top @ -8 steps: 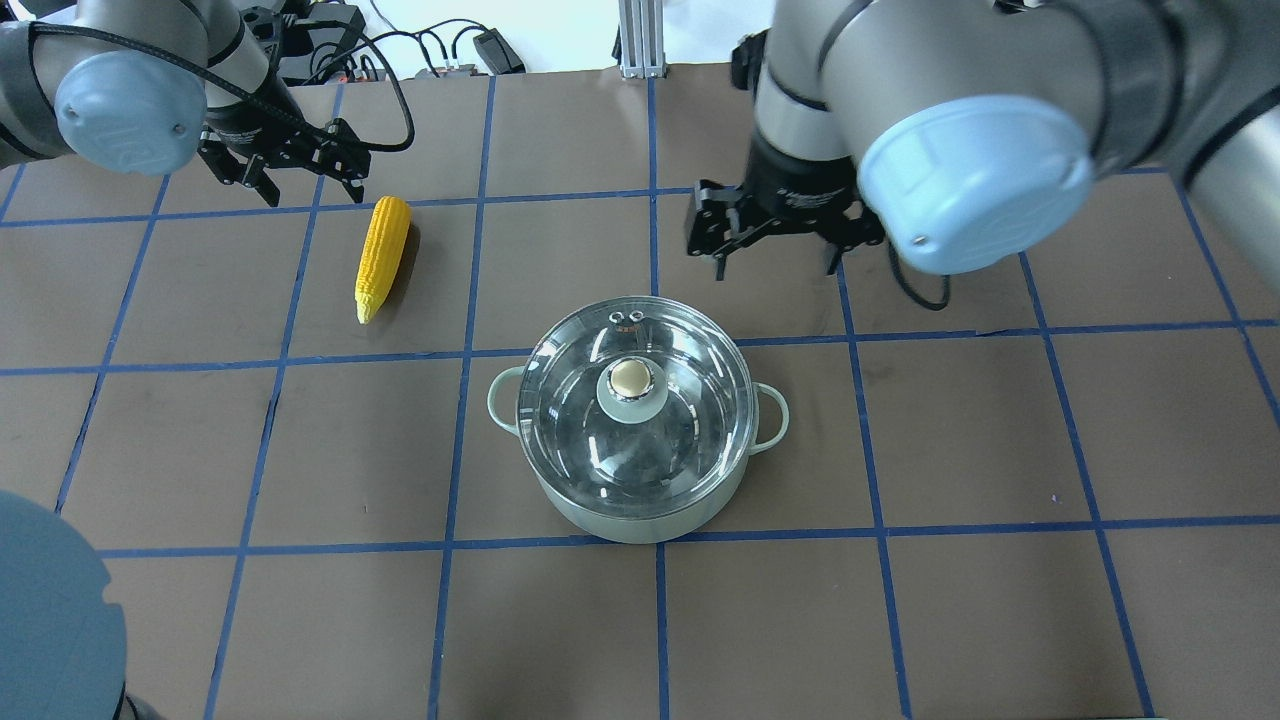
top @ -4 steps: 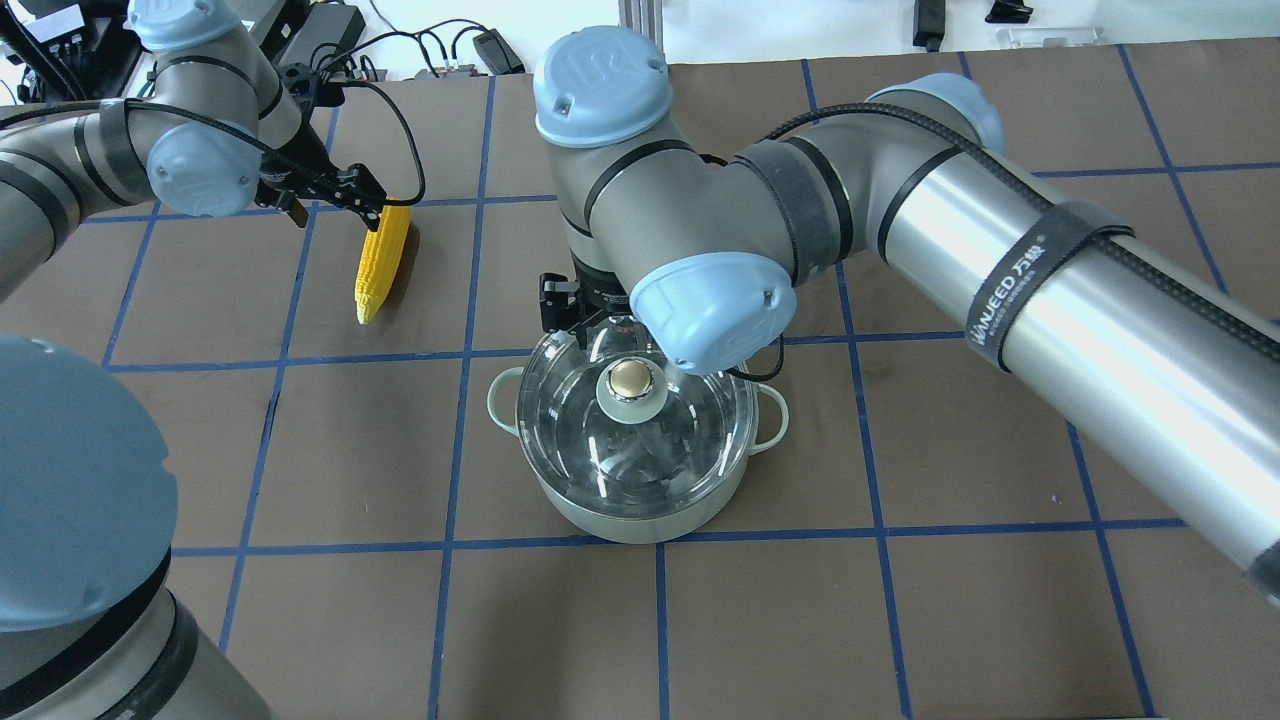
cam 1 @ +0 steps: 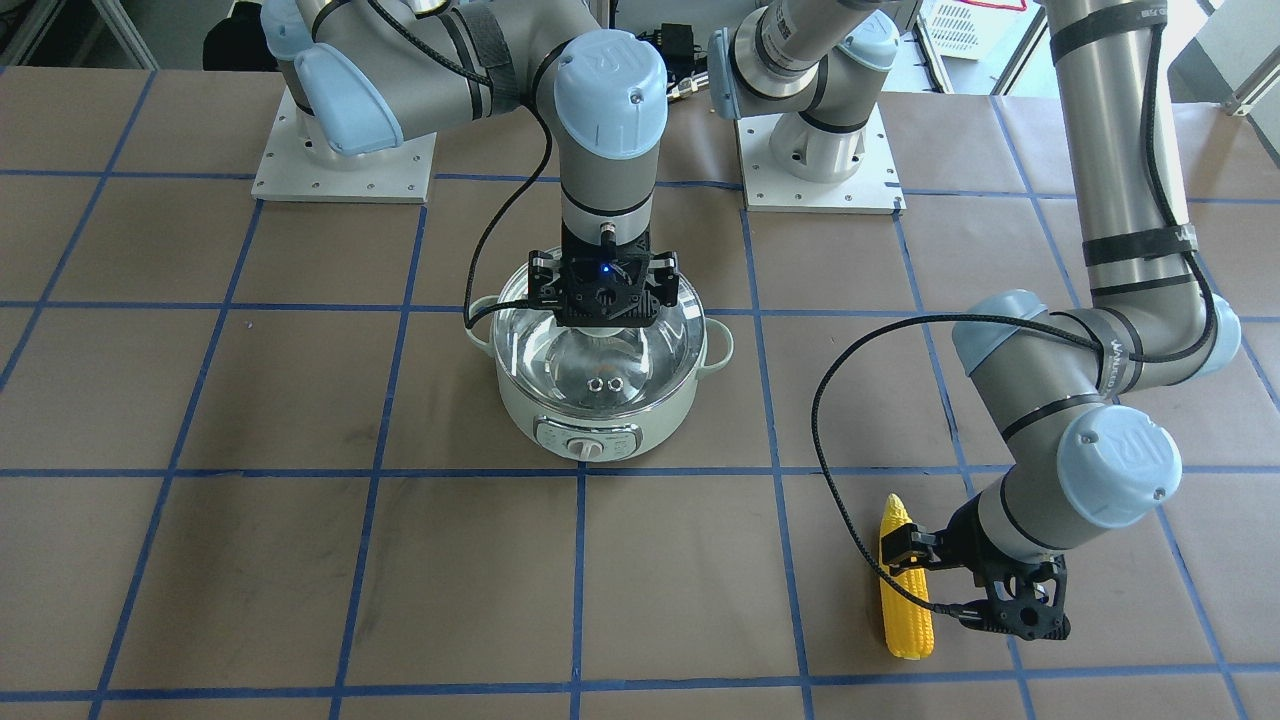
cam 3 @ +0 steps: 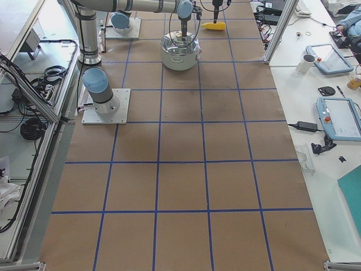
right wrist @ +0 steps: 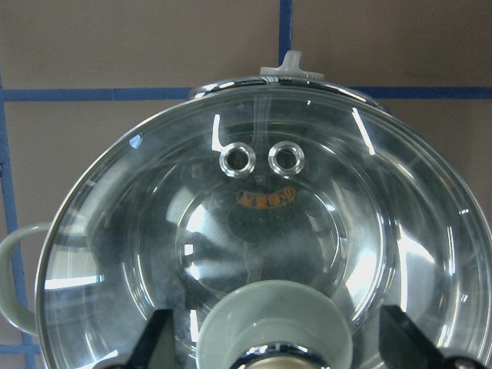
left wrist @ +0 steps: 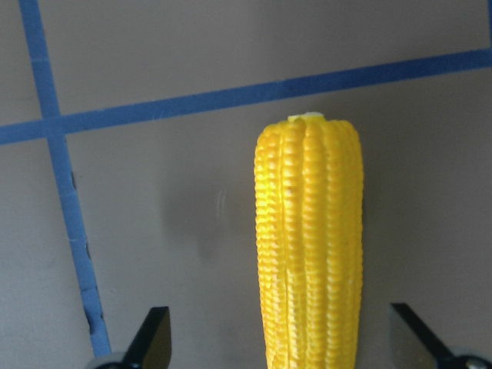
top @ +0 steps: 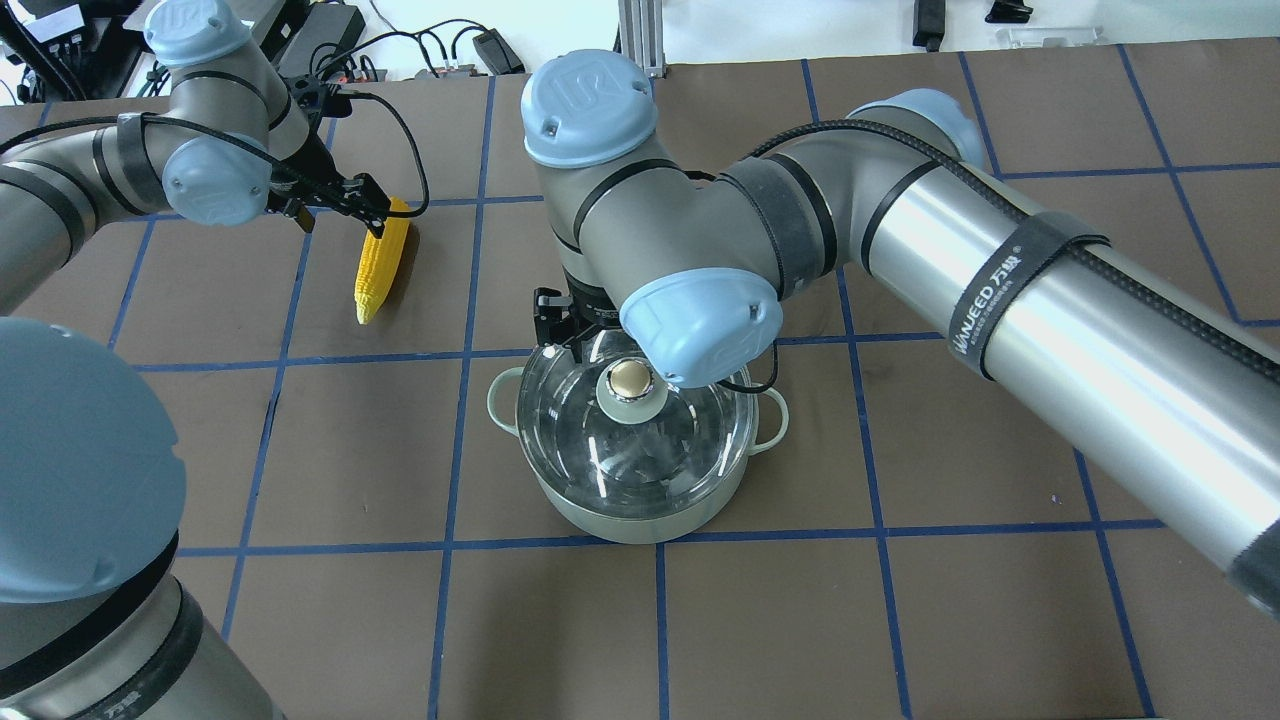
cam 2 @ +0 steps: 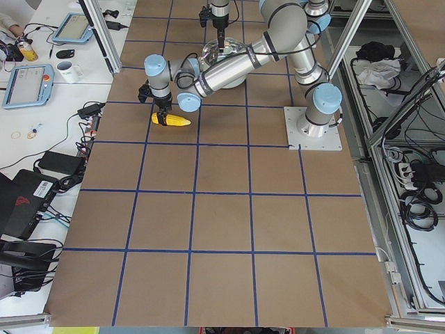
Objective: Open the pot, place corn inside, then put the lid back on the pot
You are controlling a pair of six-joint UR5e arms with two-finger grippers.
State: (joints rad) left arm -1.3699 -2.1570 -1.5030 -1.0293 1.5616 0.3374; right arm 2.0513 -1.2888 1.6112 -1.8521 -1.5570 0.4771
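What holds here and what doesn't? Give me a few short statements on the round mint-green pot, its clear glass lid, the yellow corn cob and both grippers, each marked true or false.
1. The round clear glass lid sits on the pale mint-green pot. True.
2. The bright yellow corn cob lies inside the pot. False: it lies on the brown table, well off to the pot's side.
3. The right gripper is open, with one finger on either side of the lid's metallic knob. True.
4. The left gripper is shut on the corn cob. False: it is open, and the left wrist view shows a gap between the cob and each finger.
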